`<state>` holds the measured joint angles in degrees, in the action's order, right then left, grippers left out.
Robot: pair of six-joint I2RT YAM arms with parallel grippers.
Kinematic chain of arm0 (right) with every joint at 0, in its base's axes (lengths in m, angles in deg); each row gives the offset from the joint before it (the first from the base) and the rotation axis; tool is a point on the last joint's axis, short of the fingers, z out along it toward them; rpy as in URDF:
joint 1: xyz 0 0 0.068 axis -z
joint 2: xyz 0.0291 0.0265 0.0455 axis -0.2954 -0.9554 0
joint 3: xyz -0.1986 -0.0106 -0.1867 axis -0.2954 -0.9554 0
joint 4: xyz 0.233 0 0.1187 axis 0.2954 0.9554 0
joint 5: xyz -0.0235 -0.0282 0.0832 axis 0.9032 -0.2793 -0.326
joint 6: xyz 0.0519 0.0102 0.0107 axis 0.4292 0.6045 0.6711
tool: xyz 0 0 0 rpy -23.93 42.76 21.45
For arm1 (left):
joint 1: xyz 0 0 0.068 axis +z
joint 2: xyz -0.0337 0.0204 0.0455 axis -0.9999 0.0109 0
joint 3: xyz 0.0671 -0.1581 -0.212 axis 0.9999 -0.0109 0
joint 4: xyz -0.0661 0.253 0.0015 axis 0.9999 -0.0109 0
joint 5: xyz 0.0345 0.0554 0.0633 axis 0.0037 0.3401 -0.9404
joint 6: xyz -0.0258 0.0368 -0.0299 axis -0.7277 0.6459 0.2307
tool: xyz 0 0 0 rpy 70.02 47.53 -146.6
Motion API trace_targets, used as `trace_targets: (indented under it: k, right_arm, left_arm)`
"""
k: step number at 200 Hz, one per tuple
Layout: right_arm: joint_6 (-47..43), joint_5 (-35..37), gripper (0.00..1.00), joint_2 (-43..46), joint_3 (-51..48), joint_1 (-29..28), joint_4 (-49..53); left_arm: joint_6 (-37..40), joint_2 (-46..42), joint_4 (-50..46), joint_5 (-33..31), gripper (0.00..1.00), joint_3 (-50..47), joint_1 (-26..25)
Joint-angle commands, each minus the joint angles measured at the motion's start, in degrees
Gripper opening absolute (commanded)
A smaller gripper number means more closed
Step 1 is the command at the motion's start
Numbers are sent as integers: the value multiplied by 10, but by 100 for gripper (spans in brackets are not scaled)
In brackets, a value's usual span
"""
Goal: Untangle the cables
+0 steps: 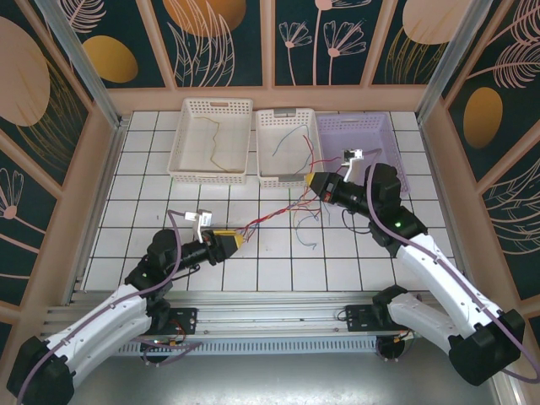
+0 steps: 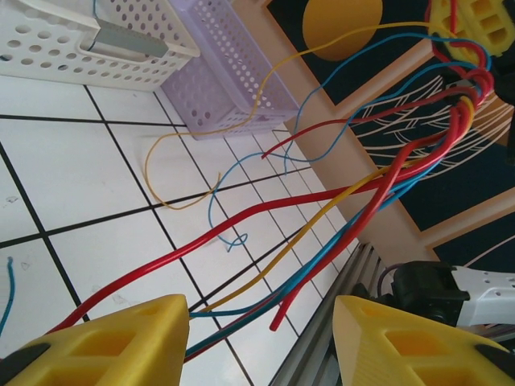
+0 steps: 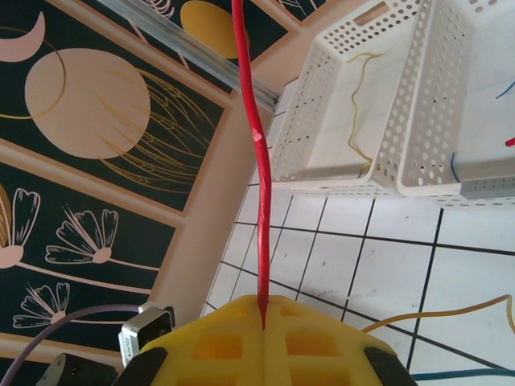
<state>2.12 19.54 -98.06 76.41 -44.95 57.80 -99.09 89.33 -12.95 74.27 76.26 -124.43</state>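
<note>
Yellow fingers of the left pincer (image 1: 239, 240) stand apart over the white-tiled worktop (image 1: 143, 186), low on its near-left part. They clamp nothing. In the left wrist view the cables (image 1: 278, 211) pass loosely through the gap between them: red, blue and yellow-tan strands side by side.

From there the bundle lifts off the tiles and runs as a long diagonal, from near-left to far-right, up to the right pincer (image 1: 314, 180). That pincer is closed. The right wrist view shows a red strand pinched in the seam between its two yellow fingers and leading straight away from them. In the left wrist view the other strands gather at the same spot.

Just below the right pincer, loose blue and yellow-tan ends curl on the tiles, free of both pincers.

Farther back, three perforated baskets stand in a row, touching one another. The left white basket (image 1: 211, 175) holds a single yellow-tan wire, wavy, lying along the near-to-far axis. The middle white basket (image 1: 263, 143) holds thin blue wire, and red ends stick out over it from the bundle at the right pincer. The lavender basket (image 1: 371, 122) stands on the right, its inside partly hidden by the right arm, so I cannot tell its contents.
</note>
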Motion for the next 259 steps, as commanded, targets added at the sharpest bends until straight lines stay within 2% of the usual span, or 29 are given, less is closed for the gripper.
trace_targets:
  k: [1,62,116,157,211,259]
  right_arm:
    - [-1,-22,0,6,20,4,-13]
    - [6,-35,0,10,12,5,-28]
    - [6,-31,0,17,1,6,-29]
    - [9,-25,0,28,-11,14,-27]
    - [6,11,0,72,-44,48,4]
    - [3,28,0,119,-120,104,37]
  left_arm:
    - [15,0,12,0,51,-1,-4]
    - [15,7,12,3,41,1,-4]
    - [15,-1,11,4,23,0,-5]
    - [13,-15,8,5,0,1,-4]
    - [4,-53,-36,-22,0,21,-5]
    - [-7,-91,-182,-145,0,123,-5]
